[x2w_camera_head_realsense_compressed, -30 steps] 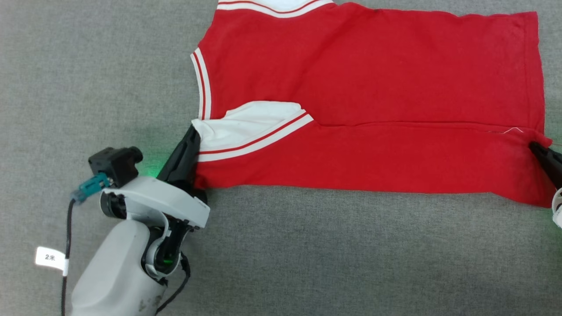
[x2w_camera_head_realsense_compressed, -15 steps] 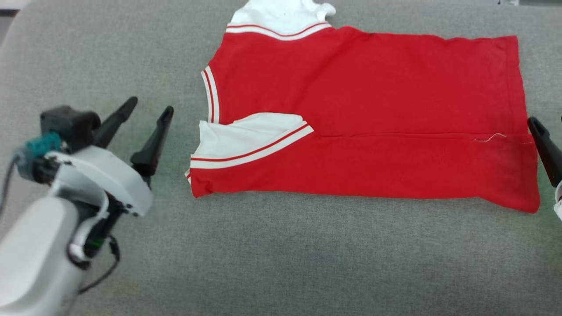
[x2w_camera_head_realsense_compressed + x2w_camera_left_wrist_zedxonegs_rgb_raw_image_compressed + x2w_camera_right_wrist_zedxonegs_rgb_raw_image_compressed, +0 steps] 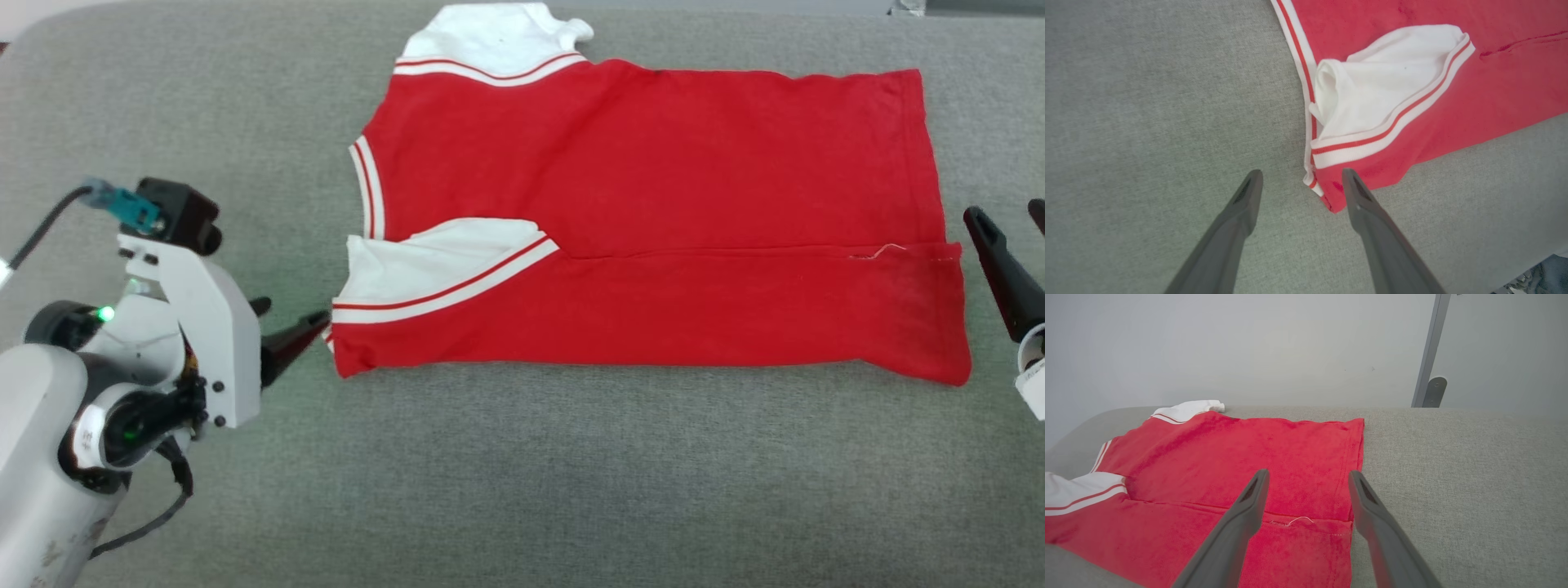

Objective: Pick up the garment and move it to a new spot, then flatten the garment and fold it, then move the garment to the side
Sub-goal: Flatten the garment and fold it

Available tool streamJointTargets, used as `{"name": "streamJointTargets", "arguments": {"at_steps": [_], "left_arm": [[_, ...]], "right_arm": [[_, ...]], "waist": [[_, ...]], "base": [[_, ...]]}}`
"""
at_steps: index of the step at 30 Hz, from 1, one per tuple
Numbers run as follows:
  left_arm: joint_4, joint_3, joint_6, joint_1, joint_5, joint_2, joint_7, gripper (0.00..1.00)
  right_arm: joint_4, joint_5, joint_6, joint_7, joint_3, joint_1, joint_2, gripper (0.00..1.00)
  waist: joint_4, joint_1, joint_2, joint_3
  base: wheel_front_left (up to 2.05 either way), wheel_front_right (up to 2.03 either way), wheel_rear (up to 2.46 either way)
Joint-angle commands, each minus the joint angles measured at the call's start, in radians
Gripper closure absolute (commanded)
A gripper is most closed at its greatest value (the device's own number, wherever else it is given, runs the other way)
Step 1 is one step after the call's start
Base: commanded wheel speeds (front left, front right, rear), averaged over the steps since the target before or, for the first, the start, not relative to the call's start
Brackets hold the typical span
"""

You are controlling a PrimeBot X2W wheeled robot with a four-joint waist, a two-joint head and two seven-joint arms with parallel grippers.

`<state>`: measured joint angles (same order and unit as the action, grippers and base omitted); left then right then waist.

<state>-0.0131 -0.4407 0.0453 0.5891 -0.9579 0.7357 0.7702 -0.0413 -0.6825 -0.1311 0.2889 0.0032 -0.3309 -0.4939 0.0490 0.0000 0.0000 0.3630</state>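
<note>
Standing wide apart and empty, the jaws of the left end effector (image 3: 1301, 173) bracket the near-left corner of the garment (image 3: 653, 204); whether a tip brushes the cloth I cannot tell. The right end effector (image 3: 1308, 472) is equally wide and holds nothing, poised just beside the right hem, where the folded edge ends.

The garment lies flat on the grey tabletop (image 3: 522, 474), its near long edge turned up over the body so that a straight fold line runs across it. A white panel (image 3: 441, 261) with striped trim sits puckered at the left end of that flap, and a loose thread (image 3: 878, 249) curls at the right end.

The main risk, as I judge it, is a dark finger catching that left corner on its next move and dragging the flap open again, since the tips sit so close to it. The thread could snag likewise. The puckered panel may be trapped as a lump under a further fold, and the near-right corner flares lower than the rest, so a second fold could come out skewed
</note>
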Motion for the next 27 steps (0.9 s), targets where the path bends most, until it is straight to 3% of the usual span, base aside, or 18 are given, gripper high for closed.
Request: {"name": "streamJointTargets", "arguments": {"at_steps": [1,8,18,19,20,23,27], "left_arm": [[-0.002,-0.008,-0.002,0.011,-0.016,-0.004,0.022,0.00],[-0.069,-0.038,0.011,0.047,-0.040,-0.027,0.100,0.00],[-0.215,-0.079,-0.021,0.075,-0.062,-0.072,0.150,0.00],[-0.219,-0.082,-0.025,0.075,-0.068,-0.079,0.154,0.09],[-0.222,-0.083,-0.030,0.075,-0.075,-0.082,0.158,0.42],[-0.222,-0.089,-0.040,0.073,-0.081,-0.089,0.162,1.00],[-0.217,-0.091,-0.046,0.072,-0.081,-0.089,0.159,1.00]], "right_arm": [[-0.002,-0.011,0.001,0.000,-0.003,-0.011,0.003,0.00],[-0.002,-0.021,0.001,0.002,-0.004,-0.027,0.006,0.00],[-0.002,-0.025,0.001,0.010,-0.001,-0.041,0.006,0.00],[-0.001,-0.025,0.001,0.017,-0.001,-0.037,0.005,0.00],[0.000,-0.025,0.001,0.024,0.001,-0.033,0.002,0.00],[0.002,-0.024,0.001,0.080,0.027,-0.016,-0.019,0.00],[-0.002,-0.022,0.001,0.174,0.069,-0.004,-0.056,0.00]], "waist": [[-0.014,0.0000,0.0000,0.009],[-0.045,0.0000,0.0000,0.038],[-0.079,0.0000,0.0000,0.062],[-0.080,0.0000,0.0000,0.062],[-0.080,0.0000,0.0000,0.061],[-0.080,0.0000,0.0000,0.057],[-0.078,0.0000,0.0000,0.053]], "base": [[0.00,0.00,0.00],[0.00,0.00,0.00],[0.00,0.00,0.00],[0.00,0.00,0.00],[0.00,0.00,0.00],[0.00,0.00,0.00],[0.00,0.00,0.00]]}}
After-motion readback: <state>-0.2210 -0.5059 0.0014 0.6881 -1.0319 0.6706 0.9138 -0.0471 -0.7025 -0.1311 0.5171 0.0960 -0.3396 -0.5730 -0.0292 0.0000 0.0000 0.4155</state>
